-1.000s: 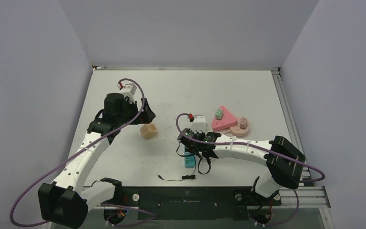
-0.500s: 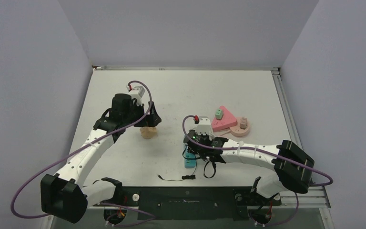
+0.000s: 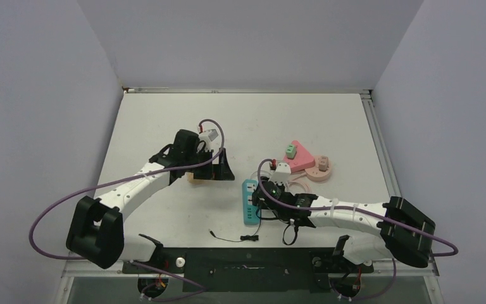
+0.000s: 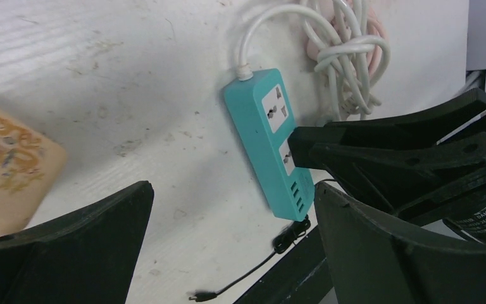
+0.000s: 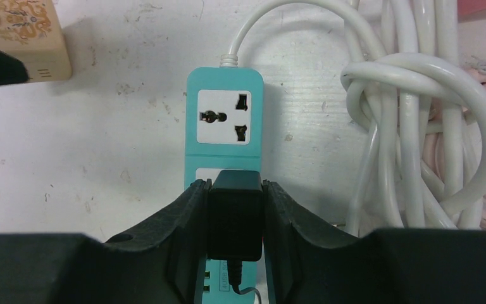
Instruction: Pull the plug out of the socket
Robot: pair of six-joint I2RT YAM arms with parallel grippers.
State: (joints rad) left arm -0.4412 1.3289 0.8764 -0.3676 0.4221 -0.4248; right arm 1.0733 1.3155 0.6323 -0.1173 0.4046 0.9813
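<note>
A teal power strip, the socket (image 3: 249,204) (image 5: 223,156) (image 4: 262,158), lies flat at the table's front centre. My right gripper (image 3: 264,197) (image 5: 234,185) is shut on the black plug (image 5: 235,215), which sits over the strip's second outlet. I cannot tell whether its prongs are still in. The first outlet (image 5: 223,117) is bare. My left gripper (image 3: 223,170) (image 4: 231,190) hangs open just left of the strip with nothing between its fingers.
A beige block (image 3: 196,177) (image 5: 25,31) (image 4: 6,171) sits under the left wrist. The strip's white cord (image 5: 417,126) (image 4: 348,57) is knotted in a bundle to its right. Pink power sockets (image 3: 299,158) lie beyond, and a thin black cable (image 3: 234,238) runs near the front edge.
My left arm swung right past the beige block, close to the strip, still open. My right arm shifted right and stayed shut on the plug; the strip slid slightly away from the front edge.
</note>
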